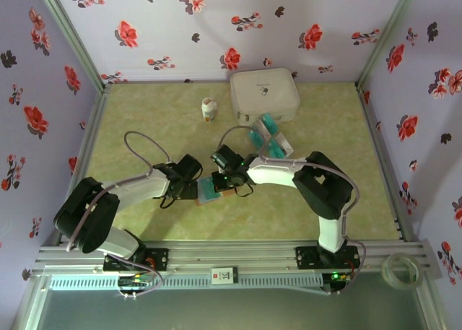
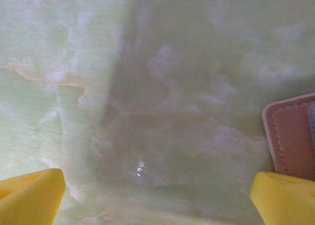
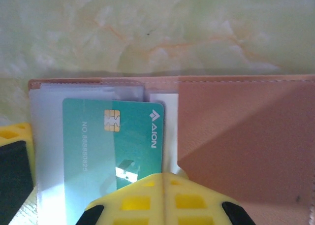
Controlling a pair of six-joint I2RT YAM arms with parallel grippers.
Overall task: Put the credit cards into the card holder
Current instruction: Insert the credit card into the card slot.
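Right gripper (image 3: 164,184), shut, rests on one credit card (image 3: 110,136) half inside one card holder (image 3: 236,136).

A teal-green credit card (image 3: 118,136), chip up, is being seen partly slid into a pale inner pocket of the brown card holder (image 3: 236,136) lying open and flat, other credit cards (image 1: 271,136) being seen heaped well apart.

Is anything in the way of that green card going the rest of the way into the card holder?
Nothing visible does. The credit card already lies partly under the clear sleeve of the card holder, with the shut right pincer at its near edge. The brown flap lies beside it, not across it.
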